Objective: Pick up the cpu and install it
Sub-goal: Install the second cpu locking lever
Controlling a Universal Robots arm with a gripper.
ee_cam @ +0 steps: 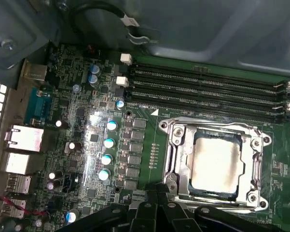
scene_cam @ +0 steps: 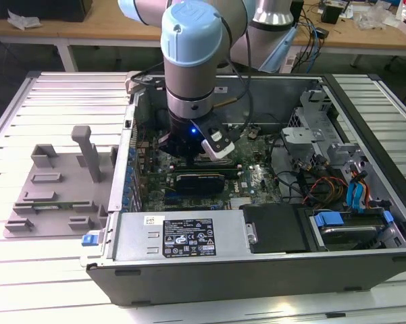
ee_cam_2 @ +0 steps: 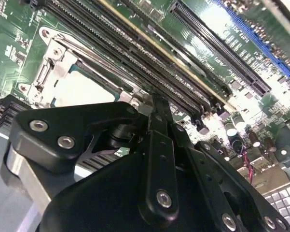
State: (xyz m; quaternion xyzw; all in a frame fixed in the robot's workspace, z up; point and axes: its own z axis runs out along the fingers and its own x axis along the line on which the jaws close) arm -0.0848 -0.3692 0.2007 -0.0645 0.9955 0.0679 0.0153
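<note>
I had the arm (scene_cam: 192,54) reaching down from above, its pale blue and grey wrist joint standing close to vertical in the exterior view, a small blue light glowing at its lower end. Below that the black gripper (scene_cam: 189,150) pointed straight down. In the second wrist view its black linkage bars, studded with silver screws, ran together toward the tip, and the gripper (ee_cam_2: 157,104) looked drawn in narrow, the bars nearly meeting. In the first wrist view the gripper (ee_cam: 158,189) showed the same: links converging to one close point, nothing visible between them.
</note>
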